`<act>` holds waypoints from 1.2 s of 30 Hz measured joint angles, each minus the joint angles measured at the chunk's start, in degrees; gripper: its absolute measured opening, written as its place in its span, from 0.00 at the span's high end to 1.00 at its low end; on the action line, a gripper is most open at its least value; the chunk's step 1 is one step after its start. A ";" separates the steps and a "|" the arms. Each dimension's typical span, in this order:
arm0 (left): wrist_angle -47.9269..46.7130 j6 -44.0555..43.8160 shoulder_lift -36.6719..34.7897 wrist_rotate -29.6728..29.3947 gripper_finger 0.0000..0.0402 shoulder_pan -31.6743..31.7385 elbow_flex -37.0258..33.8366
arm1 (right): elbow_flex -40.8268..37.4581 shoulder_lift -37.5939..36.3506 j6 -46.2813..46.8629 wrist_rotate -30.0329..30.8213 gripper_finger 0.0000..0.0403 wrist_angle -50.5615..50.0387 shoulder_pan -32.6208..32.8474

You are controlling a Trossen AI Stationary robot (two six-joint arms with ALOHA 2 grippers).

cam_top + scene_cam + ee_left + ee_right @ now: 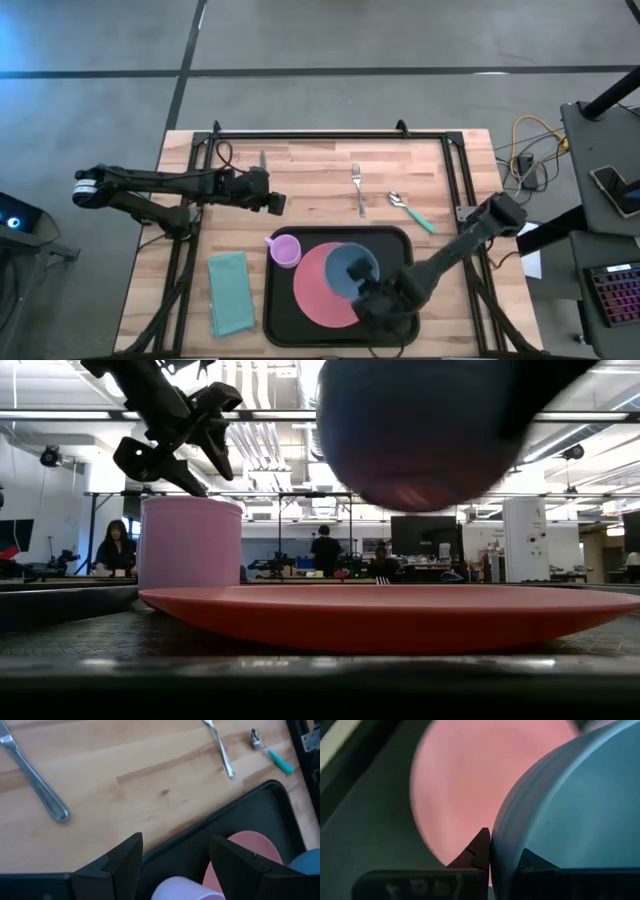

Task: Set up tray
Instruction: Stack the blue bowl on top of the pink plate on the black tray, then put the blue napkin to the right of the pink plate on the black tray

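Note:
The black tray (pixel 282 315) lies at the table's near middle. On it lies a round pink plate (pixel 315 290), and a lilac cup (pixel 285 250) stands in its far left corner. My right gripper (pixel 502 847) is shut on a blue bowl (pixel 350 268) above the plate. In the low view the bowl (pixel 420 430) hangs over the plate (pixel 400 615). My left gripper (pixel 175 842) is open and empty, in the air just beyond the tray's far left corner (pixel 275 203), past the cup (pixel 187 890). My right gripper holds the bowl by its rim (pixel 496 835) on the near side. One finger (pixel 479 851) is outside the wall and the other (pixel 532 860) is inside the bowl. The bowl is lifted clear of the plate and about level.
A teal folded napkin (pixel 230 290) lies left of the tray. A fork (pixel 358 190), a spoon with a teal handle (pixel 410 212) and a knife (pixel 263 160) lie on the wood beyond the tray. A black frame (pixel 330 135) runs round the table's edges.

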 joint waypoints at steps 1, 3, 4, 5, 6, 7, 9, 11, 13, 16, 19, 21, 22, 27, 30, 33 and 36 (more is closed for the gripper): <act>-0.14 -0.50 0.00 -0.01 0.48 -0.36 0.00 | 0.25 1.06 -0.89 -0.99 0.98 -0.08 0.46; -0.12 -0.75 0.00 -0.02 0.48 -1.03 0.00 | 1.15 3.46 -2.75 -2.68 0.98 -0.04 0.95; -0.12 -0.85 0.00 -0.02 0.48 -1.29 0.00 | 1.61 4.57 -3.71 -3.48 0.98 -0.25 1.06; -0.13 -1.13 0.00 -0.02 0.48 -1.50 0.00 | 2.10 5.65 -4.61 -3.78 0.98 -0.59 1.09; -0.13 -1.29 0.00 -0.02 0.48 -1.65 0.00 | 2.78 6.69 -5.42 -3.73 0.98 -0.78 1.05; -0.11 -1.64 0.00 -0.02 0.48 -1.85 0.00 | 3.44 7.47 -5.95 -3.58 0.98 -0.67 0.81; -0.13 -2.20 0.00 -0.07 0.48 -2.37 0.00 | 5.17 8.79 -6.49 -3.40 0.98 -0.84 0.07; -0.06 -2.28 -0.02 -0.16 0.48 -3.09 0.00 | 7.04 10.03 -6.76 -3.50 0.98 -0.60 -0.64; -0.04 -3.17 -0.07 -0.17 0.48 -4.01 0.00 | 8.56 11.45 -7.38 -3.81 0.98 -0.87 -1.29; -0.02 -3.44 -0.11 -0.15 0.48 -5.29 0.00 | 10.34 13.28 -8.64 -6.79 0.98 -0.92 -2.26; -0.04 -3.46 -0.11 -0.14 0.48 -5.86 0.00 | 11.64 15.04 -7.38 -7.38 0.97 -2.36 -2.86; -0.02 -3.46 -0.13 -0.15 0.48 -5.87 0.00 | 12.05 15.92 -6.11 -8.06 0.94 -3.72 -3.34; -0.03 -3.46 -0.13 -0.15 0.48 -5.86 0.00 | 12.09 16.01 -5.73 -8.19 0.92 -3.80 -3.50; -0.17 -3.36 -0.13 -0.24 0.48 -5.84 0.00 | 12.36 15.40 -5.39 -7.83 0.78 -3.44 -3.74; -0.34 -3.34 -0.13 -0.50 0.48 -5.84 0.00 | 12.98 15.17 -5.65 -7.75 0.68 -3.40 -3.70; -0.35 -3.30 -0.13 -0.64 0.48 -5.82 0.00 | 13.51 14.36 -6.52 -7.59 0.61 -3.42 -3.74; -0.42 -3.25 -0.13 -0.65 0.48 -5.80 0.00 | 13.51 12.22 -5.57 -7.56 0.55 -3.85 -3.74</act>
